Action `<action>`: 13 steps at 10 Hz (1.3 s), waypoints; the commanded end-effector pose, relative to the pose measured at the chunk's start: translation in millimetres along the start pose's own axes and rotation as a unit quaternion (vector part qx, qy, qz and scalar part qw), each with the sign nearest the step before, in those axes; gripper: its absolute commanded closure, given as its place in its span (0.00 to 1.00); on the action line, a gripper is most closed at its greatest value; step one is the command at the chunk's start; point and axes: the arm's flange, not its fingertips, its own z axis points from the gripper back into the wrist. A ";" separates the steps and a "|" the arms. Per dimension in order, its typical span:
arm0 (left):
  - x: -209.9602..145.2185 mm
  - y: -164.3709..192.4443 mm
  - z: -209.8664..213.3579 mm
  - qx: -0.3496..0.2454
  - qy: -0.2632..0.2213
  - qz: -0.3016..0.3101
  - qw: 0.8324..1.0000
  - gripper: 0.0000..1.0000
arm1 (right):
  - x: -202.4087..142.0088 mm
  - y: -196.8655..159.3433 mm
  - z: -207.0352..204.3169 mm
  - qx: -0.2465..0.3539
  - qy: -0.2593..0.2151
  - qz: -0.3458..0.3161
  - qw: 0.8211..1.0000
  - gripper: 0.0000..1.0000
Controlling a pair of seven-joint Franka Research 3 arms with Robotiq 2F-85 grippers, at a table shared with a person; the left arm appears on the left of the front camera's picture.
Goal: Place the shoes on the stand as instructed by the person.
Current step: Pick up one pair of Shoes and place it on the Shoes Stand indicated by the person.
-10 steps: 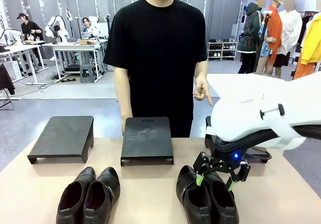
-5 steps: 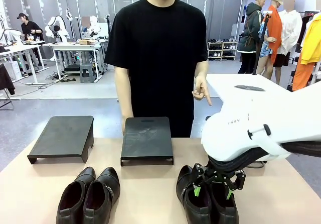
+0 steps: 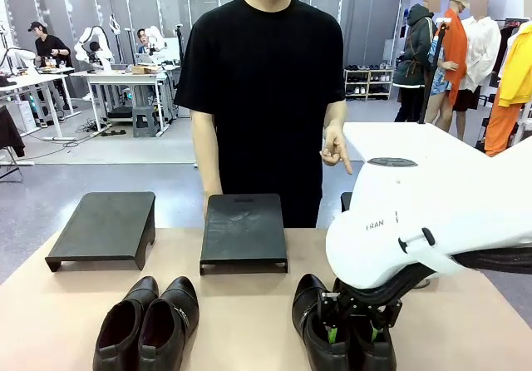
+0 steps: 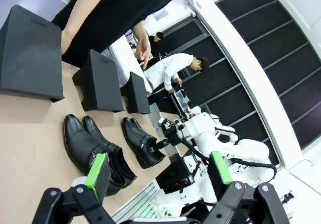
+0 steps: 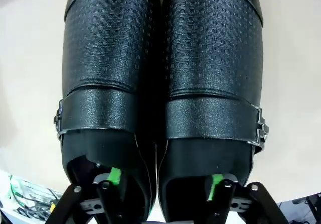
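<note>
Black embossed-leather shoes [image 5: 210, 83], toes away from me; R gripper [image 5: 165, 179] jaws closing toward their inner walls, L gripper [image 4: 158, 170] jaws wide.

A tan table [image 3: 249, 321] lies in front; far behind stand white workbenches [image 3: 125, 77] and a low shelf rack [image 3: 368, 82].

Operator: What do we lose in the front view?
Technician: The right arm's white link [image 3: 432, 213] covers the third stand [image 4: 134, 91]. The bottom edge cuts off the heels of the right pair of shoes [image 3: 309, 301] and the left pair [image 3: 158, 313].
Operator: And the right end effector [image 3: 352, 334]?
Technician: Its fingertips sit inside the shoe openings; we cannot see where the pads [image 5: 114, 176] touch. The right wrist view crops the toes.
</note>
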 end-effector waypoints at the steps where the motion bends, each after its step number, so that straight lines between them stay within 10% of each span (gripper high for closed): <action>1: -0.7 0.2 1.5 -0.006 0.002 -0.005 1.000 0.00 | 2.5 11.7 -3.5 -0.015 -0.016 -0.015 1.000 0.95; 9: -0.7 0.2 1.5 -0.006 0.002 -0.005 1.000 0.00 | 7.0 14.5 8.3 -0.026 -0.035 -0.032 0.998 1.00; 13: -0.7 0.2 1.5 -0.006 0.002 -0.005 1.000 0.00 | -1.6 -4.7 79.2 -0.016 -0.112 0.003 0.994 1.00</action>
